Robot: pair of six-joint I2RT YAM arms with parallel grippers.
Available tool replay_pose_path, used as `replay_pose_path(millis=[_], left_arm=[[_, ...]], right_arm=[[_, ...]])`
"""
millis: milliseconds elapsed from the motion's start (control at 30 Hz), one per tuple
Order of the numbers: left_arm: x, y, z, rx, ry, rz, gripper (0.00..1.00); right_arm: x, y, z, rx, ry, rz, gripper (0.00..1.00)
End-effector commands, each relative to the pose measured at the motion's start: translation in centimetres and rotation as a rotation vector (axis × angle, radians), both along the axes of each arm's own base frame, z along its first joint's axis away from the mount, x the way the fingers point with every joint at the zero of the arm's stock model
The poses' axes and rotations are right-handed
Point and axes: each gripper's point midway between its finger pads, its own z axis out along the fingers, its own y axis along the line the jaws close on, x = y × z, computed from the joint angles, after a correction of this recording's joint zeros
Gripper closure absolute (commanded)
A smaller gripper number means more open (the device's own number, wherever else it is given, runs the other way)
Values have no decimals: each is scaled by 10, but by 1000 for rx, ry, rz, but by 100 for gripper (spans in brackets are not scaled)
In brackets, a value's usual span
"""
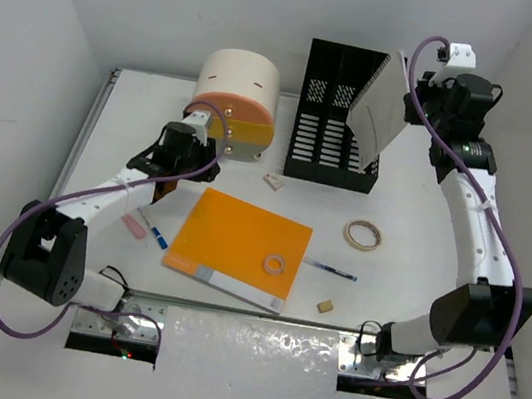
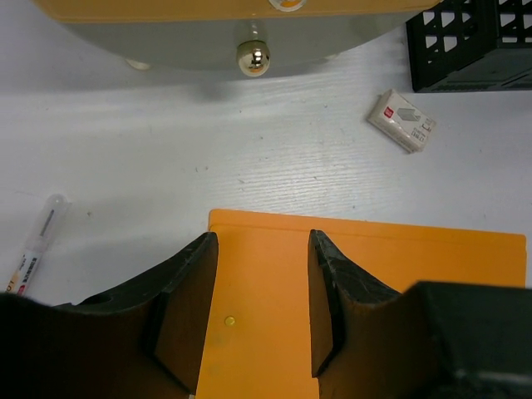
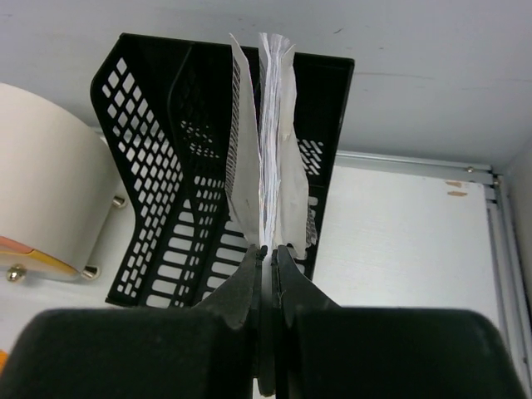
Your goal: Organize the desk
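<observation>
Up at the back right of the desk [image 1: 405, 282], the right gripper [image 3: 268, 249] is clenched tight on one edge of a sheaf of papers [image 3: 270, 125], holding it upright over the black file rack [image 3: 158, 166]. Pinching just that edge makes sense to me: the free end points toward the slots, so it looks lined up to slide in, though I can't tell which compartment it's aimed at. The pages fan out a bit, so they might catch on a divider.

The left gripper [image 2: 262, 241] is a different story. Its jaws stand apart with nothing in them, hovering just over the far edge of the orange notebook [image 2: 374, 274], with a strip of cover showing between the fingers. My guess is it's setting up to grab or nudge that notebook. Just beyond it sit the cream drawer box [image 1: 239, 84] and a little white eraser [image 2: 402, 121].

The desk itself is the white tabletop under both arms, with the foil strip [image 1: 253, 344] at the near edge between the bases. Plenty is left loose on it: a roll of tape [image 1: 363, 235], a pen [image 1: 331, 269] and a small ring [image 1: 275, 262] lying on the notebook, so I'd say the tidying is nowhere near done
</observation>
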Motion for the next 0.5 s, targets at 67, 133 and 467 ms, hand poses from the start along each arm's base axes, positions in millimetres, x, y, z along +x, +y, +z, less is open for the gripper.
replay_pose_path(millis=[67,133,467], left_arm=[[3,2,-5,36,-7,2,60],[3,3,-5,41,-6,5,60],[3,7,-9,62,2,16,60]], right_arm=[[11,25,75,99,-225,147,100],[15,25,77,99,-225,161,100],[23,-34,59,75,-180,35,100]])
